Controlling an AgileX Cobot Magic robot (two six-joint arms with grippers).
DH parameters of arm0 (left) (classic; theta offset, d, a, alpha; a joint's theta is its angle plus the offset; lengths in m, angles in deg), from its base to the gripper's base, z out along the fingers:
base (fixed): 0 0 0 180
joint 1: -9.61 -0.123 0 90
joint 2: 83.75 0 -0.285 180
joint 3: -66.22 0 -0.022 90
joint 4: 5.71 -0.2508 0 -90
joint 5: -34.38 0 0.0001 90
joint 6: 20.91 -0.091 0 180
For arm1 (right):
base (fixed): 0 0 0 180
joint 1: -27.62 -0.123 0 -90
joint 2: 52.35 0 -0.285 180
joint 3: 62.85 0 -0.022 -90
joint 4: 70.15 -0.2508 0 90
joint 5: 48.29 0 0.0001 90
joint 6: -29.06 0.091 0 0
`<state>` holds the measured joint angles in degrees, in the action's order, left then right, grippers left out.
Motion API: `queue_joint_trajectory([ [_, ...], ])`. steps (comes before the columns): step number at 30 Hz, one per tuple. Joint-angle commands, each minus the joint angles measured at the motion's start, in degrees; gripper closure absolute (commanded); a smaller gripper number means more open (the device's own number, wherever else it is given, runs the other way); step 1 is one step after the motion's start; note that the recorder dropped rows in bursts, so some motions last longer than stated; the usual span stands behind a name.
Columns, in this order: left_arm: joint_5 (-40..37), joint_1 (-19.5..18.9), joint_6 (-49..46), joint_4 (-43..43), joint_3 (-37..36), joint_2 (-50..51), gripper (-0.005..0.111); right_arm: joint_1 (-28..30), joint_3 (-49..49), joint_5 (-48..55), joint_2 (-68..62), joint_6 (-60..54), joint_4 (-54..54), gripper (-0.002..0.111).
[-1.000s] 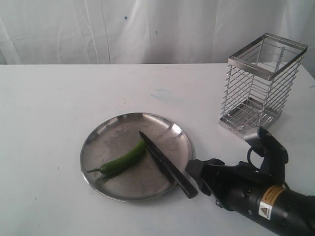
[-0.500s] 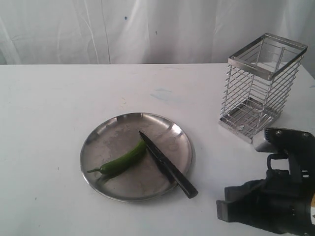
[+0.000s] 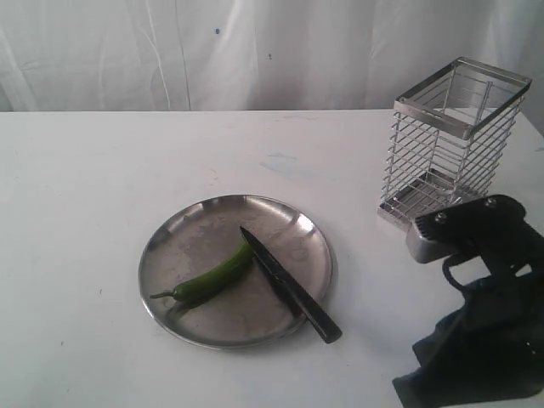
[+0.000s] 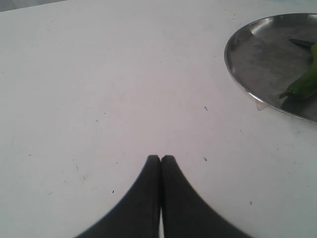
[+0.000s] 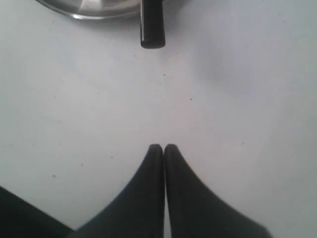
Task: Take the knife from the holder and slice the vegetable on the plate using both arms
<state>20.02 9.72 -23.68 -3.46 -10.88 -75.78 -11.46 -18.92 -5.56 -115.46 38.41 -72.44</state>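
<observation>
The knife (image 3: 289,289) is already out of the holder (image 3: 455,144). It lies flat on the plate (image 3: 174,242), running from near the plate's middle out toward 4 o'clock, with the butt of its handle hanging past the rim over the counter (image 3: 85,170). Its tip rests against, or just beside, the thick end of the chili (image 3: 208,280), which stretches from the middle toward 8 o'clock with the stem outermost. The chili looks whole, and no cut shows.

The empty holder stands at 2 o'clock from the plate, well apart from it.

The right claw (image 5: 164,148) is pressed together with nothing in it. It sits over bare counter, apart from the handle butt and in line with it. In the exterior view the right arm (image 3: 484,348) sits at about 4 o'clock, beyond the handle. The left claw (image 4: 160,157) is also pressed together and empty. It is over bare counter outside the plate's rim, on the chili's stem side, and does not show in the exterior view.

By my reading the fetch from the holder is done and the slicing is not. No claw holds the knife. The next move calls for the right claw to spread, close in on the overhanging handle and pinch it squarely. The left claw should come over the rim to steady the chili near its stem, so the blade can press across it without rolling it.
</observation>
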Motion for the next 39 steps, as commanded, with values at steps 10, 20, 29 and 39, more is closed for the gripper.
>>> queue_joint_trajectory([
  [10, 0.2, -0.1, 0.0, 0.7, -0.1, -0.2, 0.107, 18.6, -14.7, 3.6, -16.7, -20.5, -23.5, 0.108],
  [20, 0.2, -0.1, 0.0, 0.7, -0.1, -0.2, 0.107, 34.0, -20.6, 27.2, -35.0, -57.4, -54.7, 0.108],
  [29, 0.2, -0.1, 0.0, 0.7, -0.1, -0.2, 0.107, 34.0, -20.6, 17.7, -42.5, -61.6, -51.5, 0.108],
  [39, 0.2, -0.1, 0.0, 0.7, -0.1, -0.2, 0.107, 33.0, -20.5, 20.1, -48.0, -63.4, -52.0, 0.092],
])
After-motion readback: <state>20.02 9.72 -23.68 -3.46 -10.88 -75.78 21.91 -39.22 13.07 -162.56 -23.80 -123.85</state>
